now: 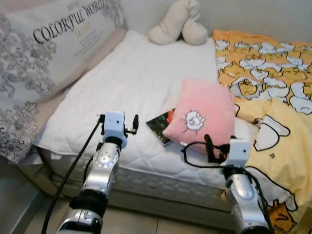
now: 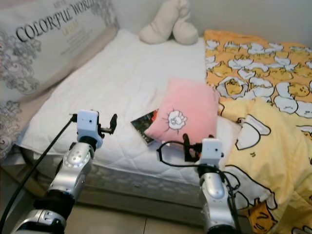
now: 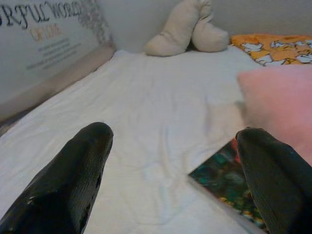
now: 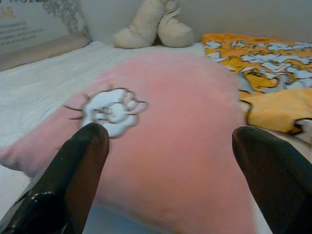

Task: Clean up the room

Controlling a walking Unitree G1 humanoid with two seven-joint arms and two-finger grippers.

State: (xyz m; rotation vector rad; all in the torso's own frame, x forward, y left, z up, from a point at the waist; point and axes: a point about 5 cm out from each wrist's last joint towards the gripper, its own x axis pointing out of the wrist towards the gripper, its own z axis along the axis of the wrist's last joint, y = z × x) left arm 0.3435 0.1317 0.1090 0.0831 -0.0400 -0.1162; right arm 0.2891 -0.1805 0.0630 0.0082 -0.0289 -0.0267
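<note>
A pink pillow [image 1: 202, 117] with a white sheep design lies on the white quilted bed [image 1: 131, 83], near its front edge. It partly covers a dark book [image 1: 160, 124] with a colourful cover. My right gripper [image 4: 168, 136] is open just in front of the pillow, one finger [image 4: 85, 161] on either side of its near edge. My left gripper [image 3: 175, 141] is also open and hovers low over the sheet, left of the book [image 3: 229, 183]. Nothing is held in either one.
A beige plush toy [image 1: 180, 24] rests by the wall at the bed's far end. A yellow and orange cartoon blanket [image 1: 273, 73] covers the right side and hangs over the front edge. A large grey patterned cushion [image 1: 44, 53] leans on the left. Tiled floor [image 1: 146, 222] lies below.
</note>
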